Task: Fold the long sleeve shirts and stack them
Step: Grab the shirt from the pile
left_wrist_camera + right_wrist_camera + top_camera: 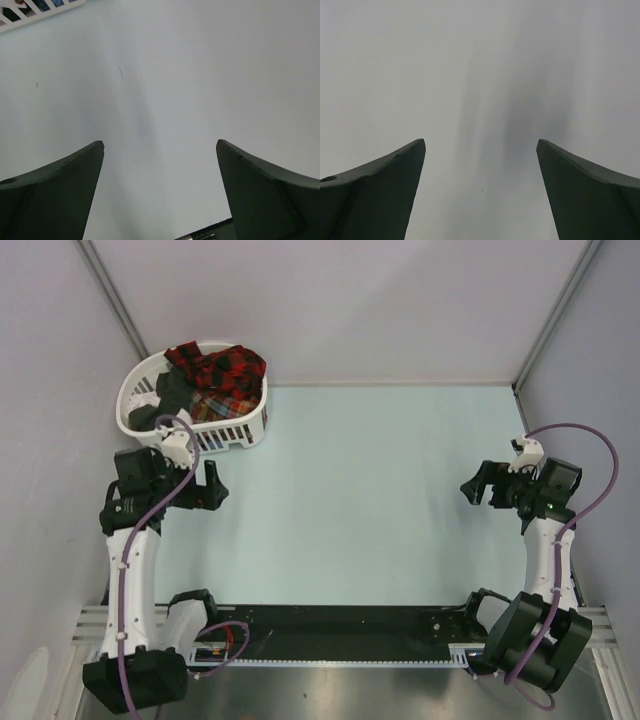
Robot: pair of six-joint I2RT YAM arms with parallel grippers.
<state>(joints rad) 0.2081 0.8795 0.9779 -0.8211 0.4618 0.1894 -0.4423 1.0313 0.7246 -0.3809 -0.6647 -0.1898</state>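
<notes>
A red-and-black checked flannel shirt (218, 365) lies crumpled on top in a white slatted basket (228, 434) at the far left of the table. A finer multicolour plaid shirt (225, 403) lies under it, with some dark cloth beside it. My left gripper (213, 486) is open and empty, just in front of the basket, above the table. In the left wrist view, the left gripper (160, 150) has its jaws wide apart over bare table. My right gripper (477, 486) is open and empty at the right side; the right wrist view shows the right gripper (480, 150) over bare table.
The table top (360, 500) is pale blue-green, walled by grey panels at the back and both sides. A corner of the basket (35, 12) shows at the top left of the left wrist view. A black rail (340, 625) runs along the near edge between the arm bases.
</notes>
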